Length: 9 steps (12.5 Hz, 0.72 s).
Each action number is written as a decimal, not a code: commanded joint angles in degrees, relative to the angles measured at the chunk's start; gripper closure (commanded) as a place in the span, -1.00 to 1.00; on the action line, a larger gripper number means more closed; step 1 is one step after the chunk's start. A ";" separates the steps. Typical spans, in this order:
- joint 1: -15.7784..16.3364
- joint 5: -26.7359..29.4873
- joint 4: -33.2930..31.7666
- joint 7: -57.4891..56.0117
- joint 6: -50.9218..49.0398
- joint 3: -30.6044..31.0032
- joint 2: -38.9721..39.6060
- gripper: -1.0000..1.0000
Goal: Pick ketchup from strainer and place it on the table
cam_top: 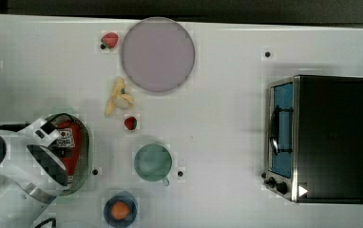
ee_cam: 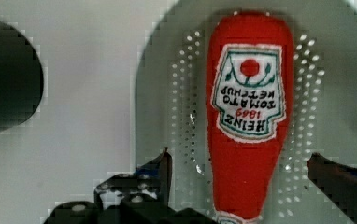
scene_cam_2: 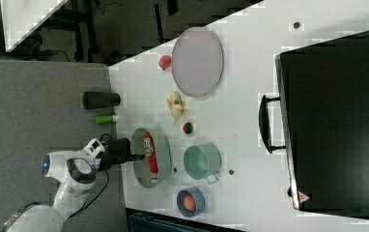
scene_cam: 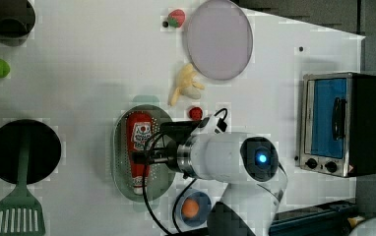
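The ketchup [ee_cam: 249, 116] was a soft-looking red bottle, broad at the base and tapering toward the cap, with a white label edged in green that bore a red tomato and printed lettering; in the wrist view the label read upside down. It lay flat on its back, lengthwise, inside the strainer [scene_cam: 122, 162], a pale green oval basket with rows of small holes showing on either side of the bottle, and it ran nearly the whole length of that basket. The strainer stood on the white table [cam_top: 227, 118]. In the top view the arm covered much of the strainer and the left side of the bottle [cam_top: 68, 135]. In the wrist view the cap end was cut off at the picture's edge, so only a sliver of white showed there. In the left view the white cap [scene_cam: 138, 186] could be seen near one end of the basket. The gripper [ee_cam: 239, 175] hung above the bottle with its jaws spread wide, one dark finger [ee_cam: 160, 170] on each side of the narrow neck, both clear of the red body and not touching it.
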 commanded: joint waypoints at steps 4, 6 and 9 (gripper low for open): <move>1.64 -10.02 1.08 12.84 5.21 -2.54 6.11 -1.00; 2.40 -12.69 1.27 12.95 7.14 -3.95 8.22 -1.00; 3.86 -14.09 2.07 13.21 8.70 -5.72 9.88 -0.91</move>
